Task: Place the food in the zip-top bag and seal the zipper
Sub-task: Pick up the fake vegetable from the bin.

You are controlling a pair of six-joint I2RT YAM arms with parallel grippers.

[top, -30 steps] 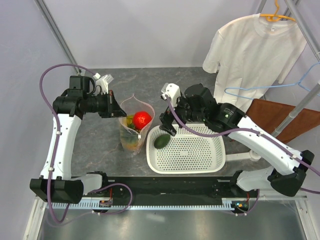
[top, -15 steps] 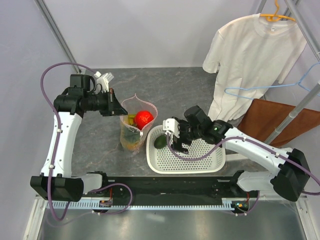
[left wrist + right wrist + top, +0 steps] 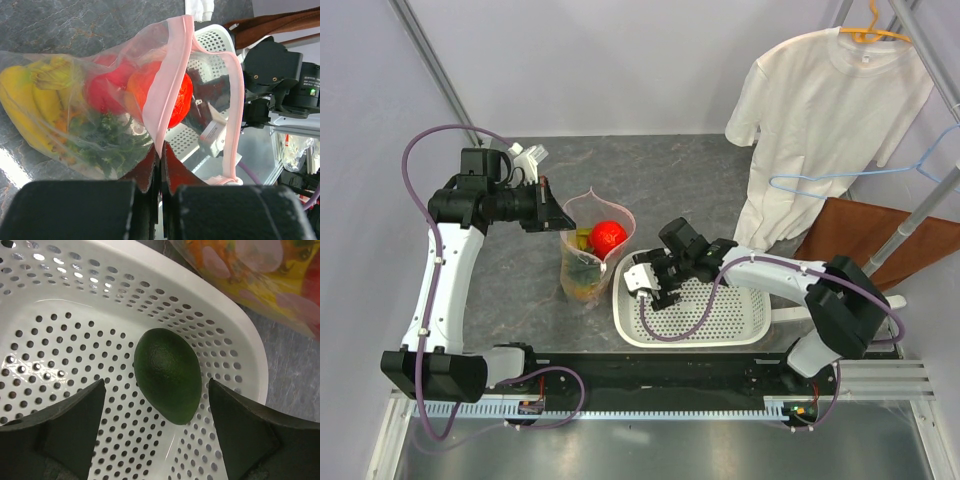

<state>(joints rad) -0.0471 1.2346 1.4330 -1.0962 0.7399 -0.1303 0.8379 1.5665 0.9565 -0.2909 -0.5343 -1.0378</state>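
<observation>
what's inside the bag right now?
Through the bag: bananas, a red apple, a red-orange fruit and green pineapple leaves. The pineapple's body is mostly hidden behind them. The avocado lies outside, in the basket.

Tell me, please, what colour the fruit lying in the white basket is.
Dark green. The avocado shows best in the right wrist view.

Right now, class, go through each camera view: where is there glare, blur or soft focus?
Left wrist view: white glare on the tabletop, banana bunch hazed by the zip-top bag, left gripper soft and dark. Right wrist view: avocado sharp, right gripper blurred at the edges. Top external view: even light, all sharp.
</observation>
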